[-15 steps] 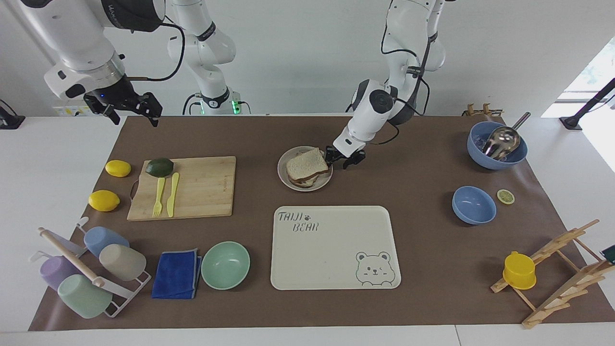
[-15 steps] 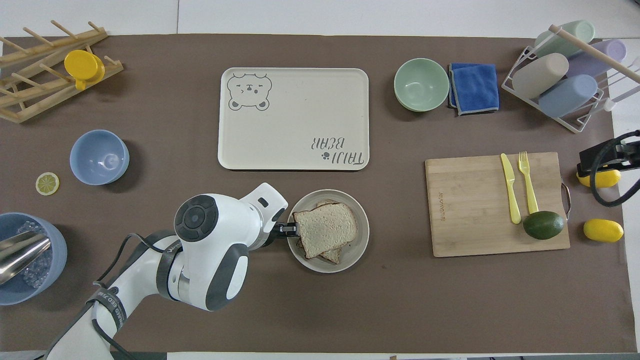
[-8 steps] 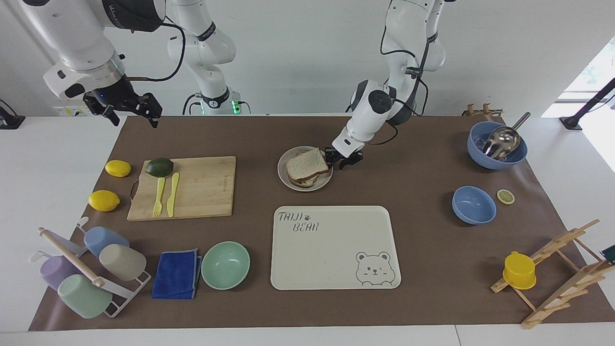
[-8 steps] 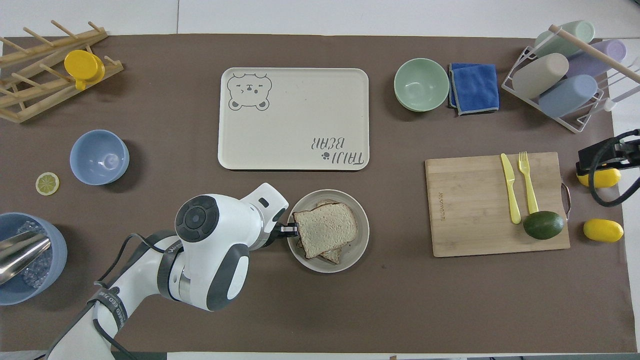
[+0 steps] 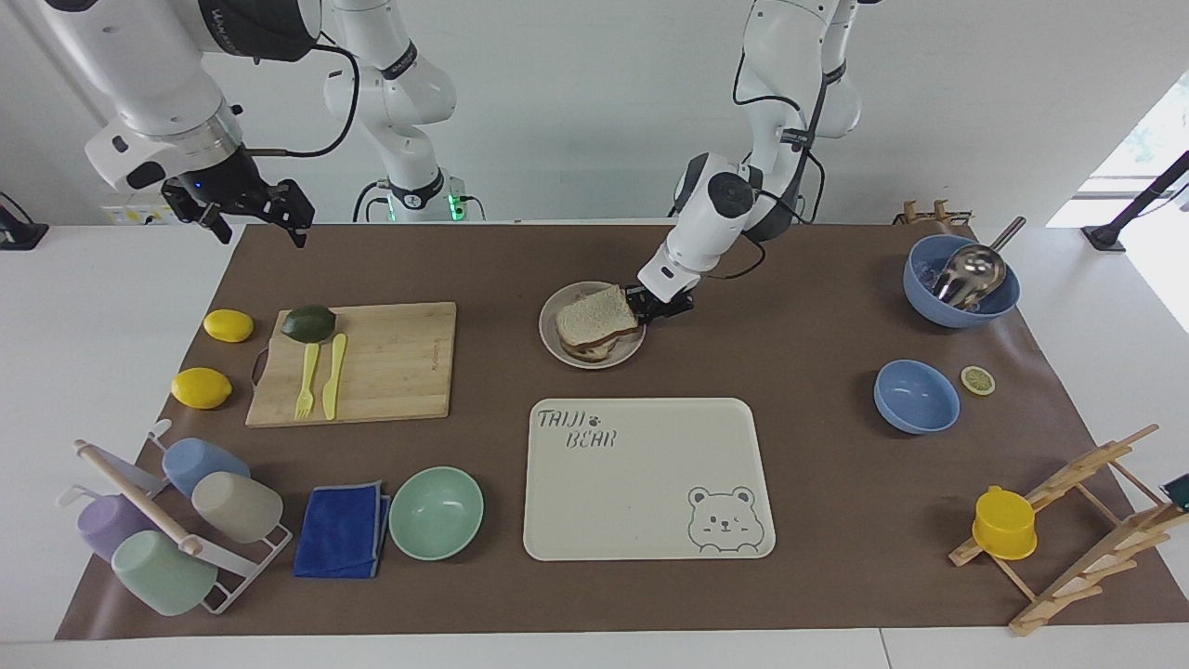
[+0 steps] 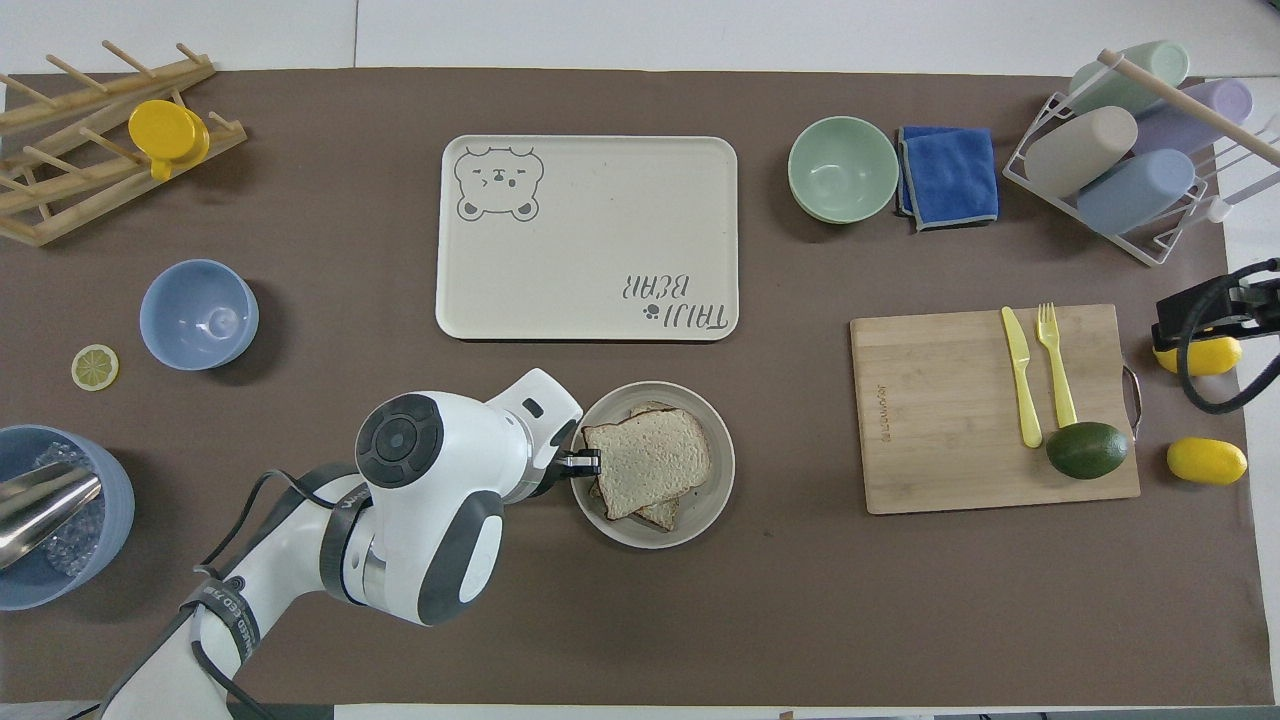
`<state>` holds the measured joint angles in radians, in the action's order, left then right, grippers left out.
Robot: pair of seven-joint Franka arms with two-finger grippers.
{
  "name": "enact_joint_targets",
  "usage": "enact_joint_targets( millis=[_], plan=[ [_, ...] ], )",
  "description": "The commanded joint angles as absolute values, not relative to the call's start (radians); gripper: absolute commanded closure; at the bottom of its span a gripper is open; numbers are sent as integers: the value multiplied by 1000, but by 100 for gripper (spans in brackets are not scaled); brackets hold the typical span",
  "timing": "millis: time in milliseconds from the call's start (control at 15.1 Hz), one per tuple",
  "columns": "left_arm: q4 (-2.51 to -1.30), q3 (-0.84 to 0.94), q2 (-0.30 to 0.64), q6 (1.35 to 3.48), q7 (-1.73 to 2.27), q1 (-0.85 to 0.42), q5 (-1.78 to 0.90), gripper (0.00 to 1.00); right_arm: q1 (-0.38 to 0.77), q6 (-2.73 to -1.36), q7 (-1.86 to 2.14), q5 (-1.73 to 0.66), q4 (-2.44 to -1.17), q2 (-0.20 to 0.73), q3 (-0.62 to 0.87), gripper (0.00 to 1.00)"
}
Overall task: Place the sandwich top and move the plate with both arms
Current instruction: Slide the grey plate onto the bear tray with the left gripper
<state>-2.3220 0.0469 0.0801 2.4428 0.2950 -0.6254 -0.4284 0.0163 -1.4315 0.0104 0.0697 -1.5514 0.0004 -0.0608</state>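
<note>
Facing view: square, porous sandwich top (image 5: 594,321) on round plate (image 5: 557,350).

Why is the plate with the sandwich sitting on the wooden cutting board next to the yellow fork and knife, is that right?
Not quite. The plate with the sandwich top sits on the brown mat, not on the wooden cutting board. The overhead view shows a stretch of bare mat between them. The yellow fork and knife do lie on that board. The left claw is at the plate's rim.
</note>
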Motion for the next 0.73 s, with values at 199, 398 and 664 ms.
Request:
enact_joint_targets(
  millis=[199,398,664],
  plan=[
    [-2269,34,77,2364,287,-594,-466,100,3,-1448,43,61,-1569,-15,-54,0],
    [-2166,34,72,2216,284,-534,-468,100,5,-1448,41,61,-1569,-15,-54,0],
    [-2030,34,103,2125,273,-453,-468,100,6,-1448,41,63,-1569,-15,-54,0]
  ],
)
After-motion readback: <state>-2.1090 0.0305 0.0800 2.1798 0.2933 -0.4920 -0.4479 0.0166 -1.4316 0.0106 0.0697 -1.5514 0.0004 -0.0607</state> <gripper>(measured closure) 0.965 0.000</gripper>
